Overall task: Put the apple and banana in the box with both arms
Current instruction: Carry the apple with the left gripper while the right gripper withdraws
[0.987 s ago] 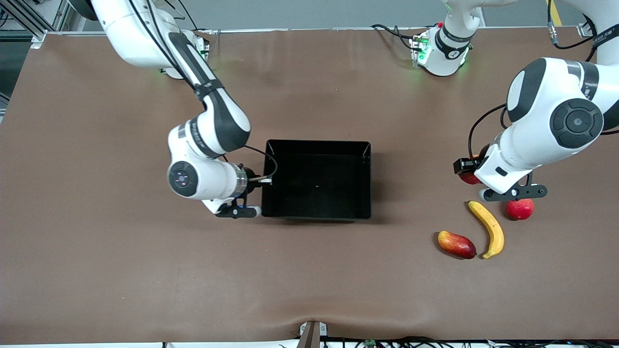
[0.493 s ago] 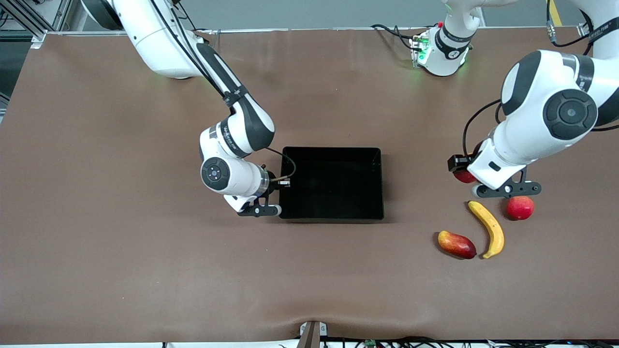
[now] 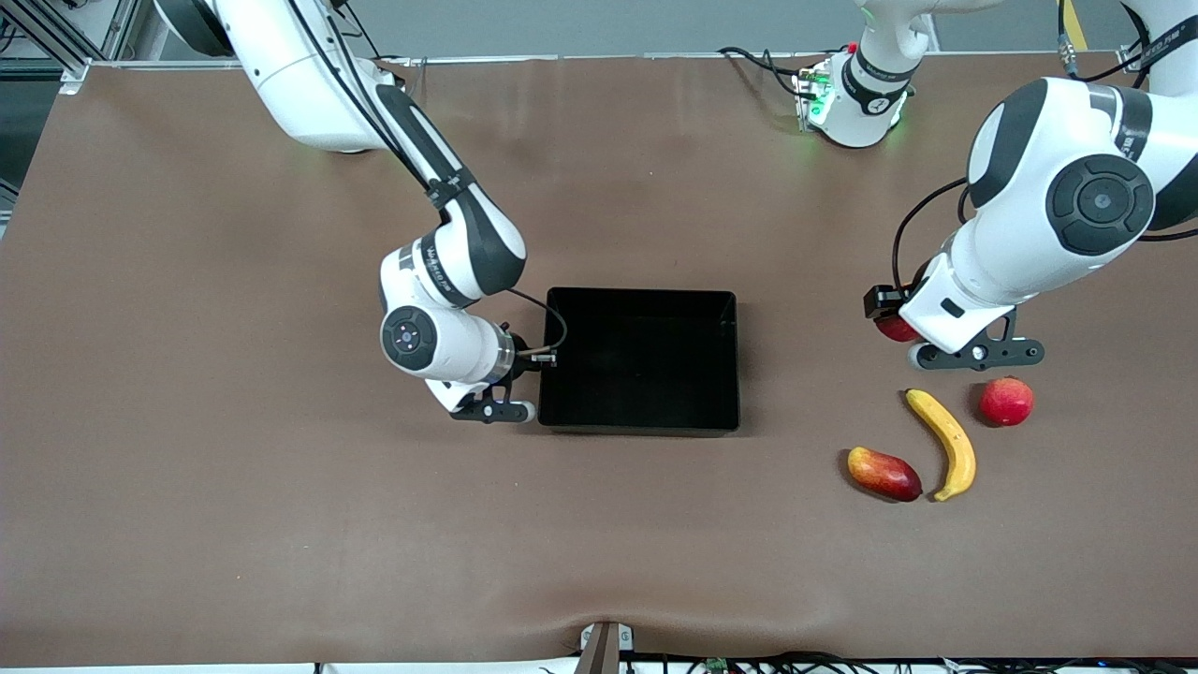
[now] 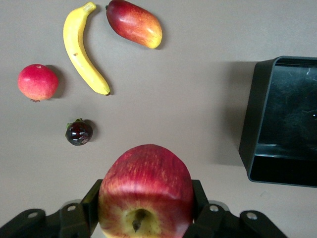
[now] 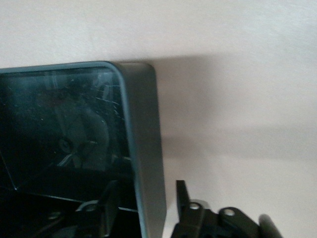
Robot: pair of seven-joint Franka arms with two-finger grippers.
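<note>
Left end effector [image 4: 143,218] is pinching the small red-yellow streaked apple [image 4: 145,191] above the brown surface [image 3: 234,524] — next it needs carrying over the black shallow plastic box [image 3: 642,298]. Right end effector [image 5: 146,208], fingers spread, straddles the box wall; the long yellow banana [image 3: 945,442] waits nearer the camera.

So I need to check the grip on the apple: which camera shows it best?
The left wrist view: the apple fills its foreground, clamped between the left hand's fingers, stem dimple visible. The front view shows only a red sliver under the left arm's wrist. The right wrist view does not show it.
</note>
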